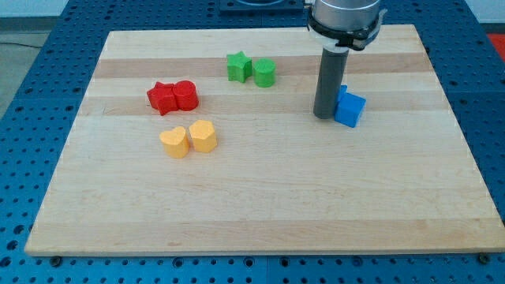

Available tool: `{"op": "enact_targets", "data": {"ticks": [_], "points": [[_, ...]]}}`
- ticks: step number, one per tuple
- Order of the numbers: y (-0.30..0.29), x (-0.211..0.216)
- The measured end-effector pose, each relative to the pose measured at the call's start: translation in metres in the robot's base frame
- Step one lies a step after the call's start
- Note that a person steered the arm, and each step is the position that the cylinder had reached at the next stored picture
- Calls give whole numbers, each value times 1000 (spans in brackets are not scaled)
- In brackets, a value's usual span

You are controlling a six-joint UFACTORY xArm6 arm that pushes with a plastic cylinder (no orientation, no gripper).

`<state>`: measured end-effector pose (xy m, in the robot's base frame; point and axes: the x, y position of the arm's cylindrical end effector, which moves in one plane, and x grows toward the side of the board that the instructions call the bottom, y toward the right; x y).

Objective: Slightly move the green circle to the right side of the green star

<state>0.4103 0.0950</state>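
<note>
The green circle [264, 72] sits on the wooden board [260, 189] near the view's top, touching the right side of the green star [238, 66]. My tip [324, 116] rests on the board to the right of and below both green blocks, well apart from them. It stands right beside the left edge of a blue block [349, 107], which looks like a cube with another blue piece partly hidden behind the rod.
A red star [162, 98] and a red circle [185, 95] touch each other at the left. Below them a yellow heart [174, 142] and a yellow block [203, 136] sit side by side.
</note>
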Motion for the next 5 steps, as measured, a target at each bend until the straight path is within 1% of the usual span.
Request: {"op": "enact_targets", "data": {"ticks": [1, 2, 3, 4, 5], "points": [[0, 0], [-32, 0], [-45, 0], [-44, -7], [-65, -32]]}}
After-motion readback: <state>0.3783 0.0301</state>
